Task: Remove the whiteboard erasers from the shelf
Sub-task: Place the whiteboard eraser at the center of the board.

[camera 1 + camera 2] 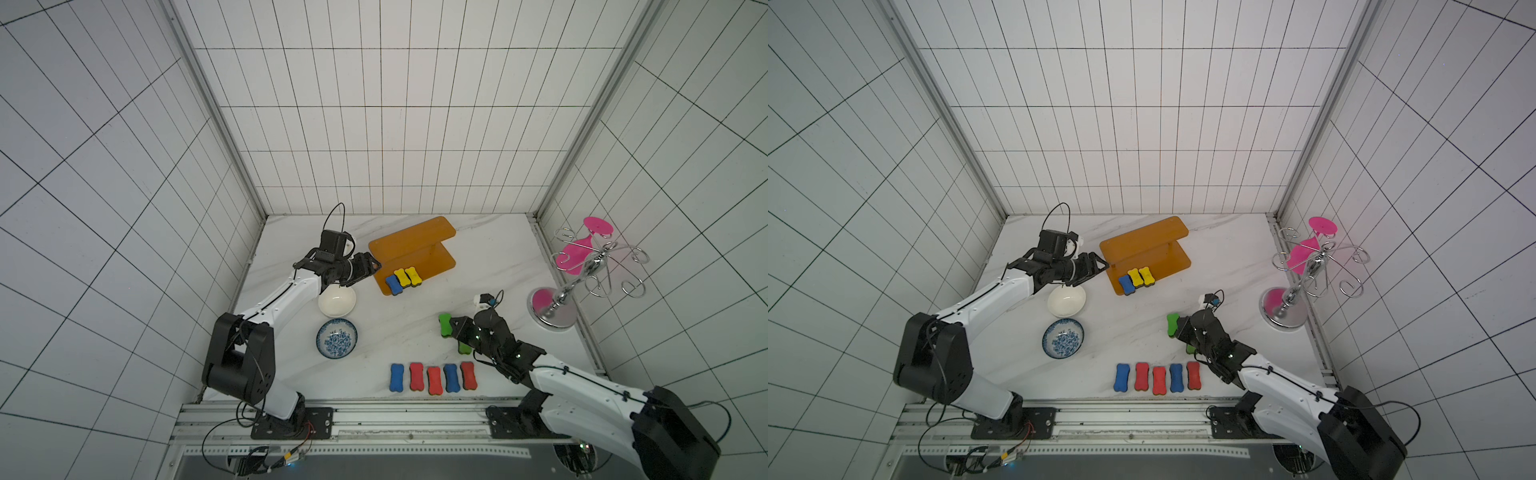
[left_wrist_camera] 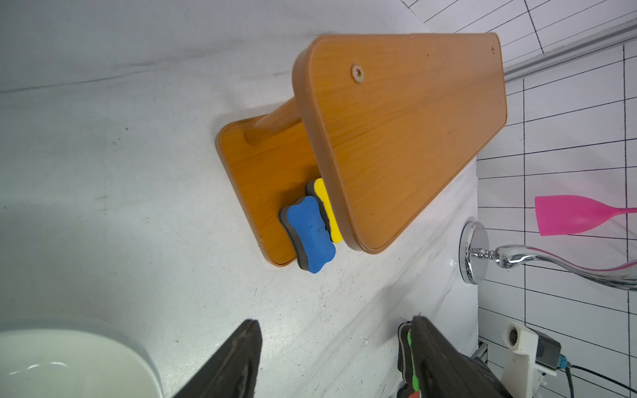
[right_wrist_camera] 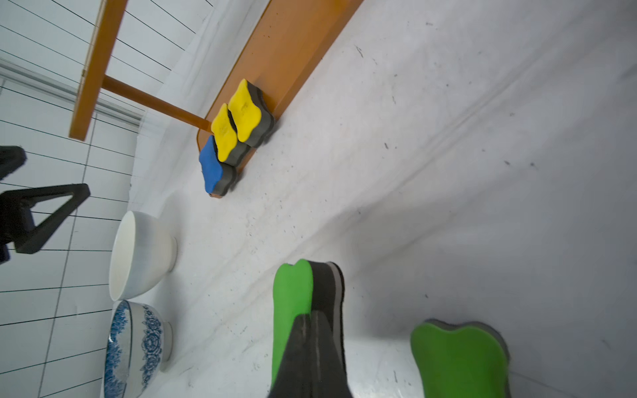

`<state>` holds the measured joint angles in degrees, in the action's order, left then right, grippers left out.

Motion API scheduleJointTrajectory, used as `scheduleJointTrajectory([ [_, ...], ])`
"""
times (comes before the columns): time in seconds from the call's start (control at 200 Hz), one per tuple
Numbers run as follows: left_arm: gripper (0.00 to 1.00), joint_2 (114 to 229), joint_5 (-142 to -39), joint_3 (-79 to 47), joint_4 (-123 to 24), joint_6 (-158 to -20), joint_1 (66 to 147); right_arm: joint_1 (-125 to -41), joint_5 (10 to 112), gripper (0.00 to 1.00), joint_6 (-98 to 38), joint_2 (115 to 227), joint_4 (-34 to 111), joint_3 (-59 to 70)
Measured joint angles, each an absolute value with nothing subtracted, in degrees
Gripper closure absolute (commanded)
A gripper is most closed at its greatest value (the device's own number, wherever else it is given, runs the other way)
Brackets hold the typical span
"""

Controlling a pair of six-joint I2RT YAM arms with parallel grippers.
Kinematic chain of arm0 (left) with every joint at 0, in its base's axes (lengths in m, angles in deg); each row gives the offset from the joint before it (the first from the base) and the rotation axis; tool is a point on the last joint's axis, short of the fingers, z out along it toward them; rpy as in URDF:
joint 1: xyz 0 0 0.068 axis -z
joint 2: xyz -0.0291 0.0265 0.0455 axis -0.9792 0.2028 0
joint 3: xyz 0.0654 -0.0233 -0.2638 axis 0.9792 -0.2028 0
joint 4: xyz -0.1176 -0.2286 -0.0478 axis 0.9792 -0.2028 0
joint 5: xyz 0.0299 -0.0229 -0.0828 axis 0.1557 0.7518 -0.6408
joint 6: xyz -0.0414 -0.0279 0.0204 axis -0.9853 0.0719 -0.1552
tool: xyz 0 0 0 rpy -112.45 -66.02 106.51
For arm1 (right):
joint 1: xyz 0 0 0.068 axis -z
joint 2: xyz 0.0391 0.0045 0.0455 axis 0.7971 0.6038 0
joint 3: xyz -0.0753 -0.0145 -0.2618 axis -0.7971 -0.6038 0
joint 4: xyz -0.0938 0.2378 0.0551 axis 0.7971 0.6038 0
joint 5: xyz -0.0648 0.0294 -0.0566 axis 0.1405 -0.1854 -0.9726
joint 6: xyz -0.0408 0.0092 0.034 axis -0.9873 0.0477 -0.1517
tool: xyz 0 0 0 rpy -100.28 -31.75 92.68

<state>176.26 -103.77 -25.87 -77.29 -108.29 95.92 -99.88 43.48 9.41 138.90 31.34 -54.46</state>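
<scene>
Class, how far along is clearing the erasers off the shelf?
Done: seven are off the shelf: a row of five and two green erasers. In hand: the open left gripper faces the blue eraser; the right gripper is shut. Left: it and two yellow erasers on the lower board.

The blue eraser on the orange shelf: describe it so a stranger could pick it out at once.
Find the orange two-tier shelf at the back of the table. On its lower board, at the corner nearest the white bowl, lies the blue eraser. It ends a row of three, and the other two are yellow erasers.
</scene>
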Motion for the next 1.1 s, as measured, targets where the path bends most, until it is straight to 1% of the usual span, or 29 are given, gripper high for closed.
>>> scheduleJointTrajectory([
  [0.15,0.28,176.2,-103.9,-26.0,-77.2,-108.3,95.9,-101.6,42.3,1.0,10.2,138.9,32.6,-54.7],
  [0.4,0.28,175.5,-103.9,-26.3,-77.2,-108.3,95.9,-101.7,42.4,1.0,10.3,139.5,34.0,-54.9],
  [0.68,0.28,175.4,-103.9,-26.6,-77.2,-108.3,95.9,-101.7,44.5,1.0,8.6,142.6,36.6,-54.9],
  [1.104,0.27,175.4,-103.2,-26.6,-77.2,-107.9,95.9,-101.7,45.6,1.0,5.0,140.3,40.4,-54.9],
])
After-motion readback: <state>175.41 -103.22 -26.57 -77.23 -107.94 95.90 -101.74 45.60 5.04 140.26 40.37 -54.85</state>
